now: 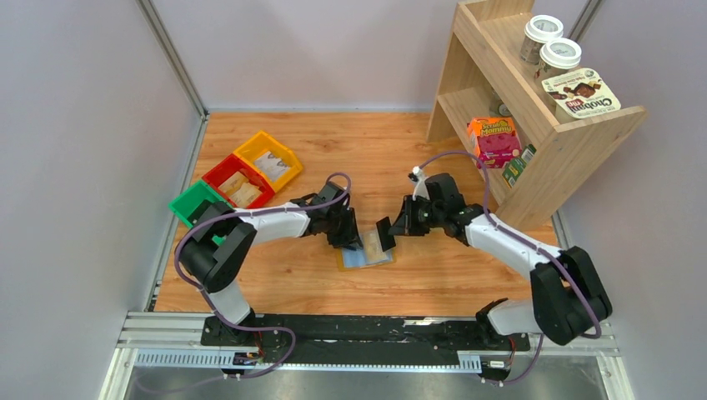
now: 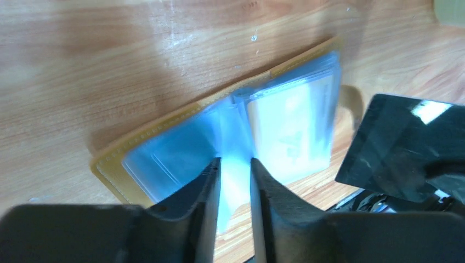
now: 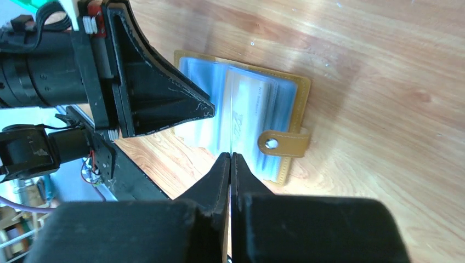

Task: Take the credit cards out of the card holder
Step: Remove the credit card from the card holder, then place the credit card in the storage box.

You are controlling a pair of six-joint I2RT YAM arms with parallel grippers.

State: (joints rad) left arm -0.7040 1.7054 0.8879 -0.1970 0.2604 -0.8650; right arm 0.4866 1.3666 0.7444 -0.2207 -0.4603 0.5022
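The mustard-yellow card holder (image 1: 367, 257) lies open on the wooden table, its clear blue sleeves facing up. It also shows in the left wrist view (image 2: 115, 156) and in the right wrist view (image 3: 299, 93), where its snap tab (image 3: 282, 143) hangs out. My left gripper (image 1: 348, 237) (image 2: 236, 163) stands at the fold, its jaws nearly closed on a pale blue sleeve page. My right gripper (image 1: 388, 237) (image 3: 231, 155) is shut on the near edge of a thin black credit card (image 3: 232, 126), which I see edge-on. A pale card (image 2: 293, 129) shows in the raised sleeves.
Green (image 1: 193, 202), red (image 1: 238, 179) and yellow (image 1: 268, 158) bins with tan packets sit at the back left. A wooden shelf (image 1: 575, 133) with cups (image 1: 550, 46) and an orange box (image 1: 493, 140) stands at the back right. The black base rail (image 1: 367, 329) runs along the near edge.
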